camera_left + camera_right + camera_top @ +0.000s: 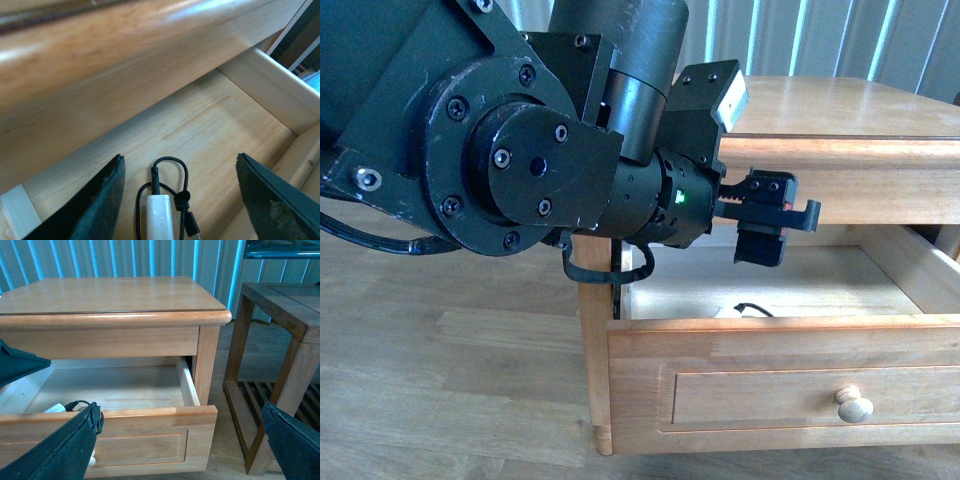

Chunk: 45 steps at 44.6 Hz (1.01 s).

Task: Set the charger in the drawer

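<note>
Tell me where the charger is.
The charger lies on the floor of the open drawer, just behind the front panel near its left end, below the open left gripper, untouched.

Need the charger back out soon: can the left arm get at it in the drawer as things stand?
Probably yes. The drawer is pulled open, the charger lies uncovered on its floor, and the left pincer hangs open just above, straddling it, with nothing in between.
</note>
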Each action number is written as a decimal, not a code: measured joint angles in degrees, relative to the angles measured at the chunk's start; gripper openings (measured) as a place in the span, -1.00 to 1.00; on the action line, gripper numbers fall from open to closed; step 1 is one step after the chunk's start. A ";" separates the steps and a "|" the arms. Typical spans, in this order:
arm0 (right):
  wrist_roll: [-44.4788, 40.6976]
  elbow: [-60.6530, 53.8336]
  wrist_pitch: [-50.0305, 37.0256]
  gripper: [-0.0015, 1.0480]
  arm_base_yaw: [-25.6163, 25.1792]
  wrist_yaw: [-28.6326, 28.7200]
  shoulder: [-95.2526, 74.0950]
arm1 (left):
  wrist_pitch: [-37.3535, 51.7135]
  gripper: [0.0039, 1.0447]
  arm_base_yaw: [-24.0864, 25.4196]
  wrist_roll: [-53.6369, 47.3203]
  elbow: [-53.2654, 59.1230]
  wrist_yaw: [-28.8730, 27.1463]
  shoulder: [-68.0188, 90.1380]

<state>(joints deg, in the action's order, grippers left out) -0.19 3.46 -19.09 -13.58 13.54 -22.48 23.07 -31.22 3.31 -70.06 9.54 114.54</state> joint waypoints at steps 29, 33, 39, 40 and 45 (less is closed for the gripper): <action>0.00 0.00 0.00 0.84 0.02 0.00 0.00 | 3.48 0.89 -0.66 -1.70 15.50 -22.14 -28.79; 0.00 0.00 0.00 0.84 0.02 0.00 0.00 | 3.78 0.89 -0.17 -0.66 19.47 -27.50 -33.07; 0.00 0.00 0.00 0.84 0.02 0.00 0.00 | 3.13 0.89 0.48 2.08 27.15 -37.00 -40.50; 0.00 0.00 0.00 0.84 0.02 0.00 0.00 | 2.64 0.89 0.52 2.62 28.41 -38.51 -41.68; 0.00 0.00 0.00 0.84 0.02 0.00 0.00 | -0.26 0.89 0.74 7.19 35.93 -44.94 -48.70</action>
<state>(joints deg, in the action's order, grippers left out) -0.19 3.46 -19.09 -13.56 13.54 -22.48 22.81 -30.48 10.50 -34.13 -35.40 65.84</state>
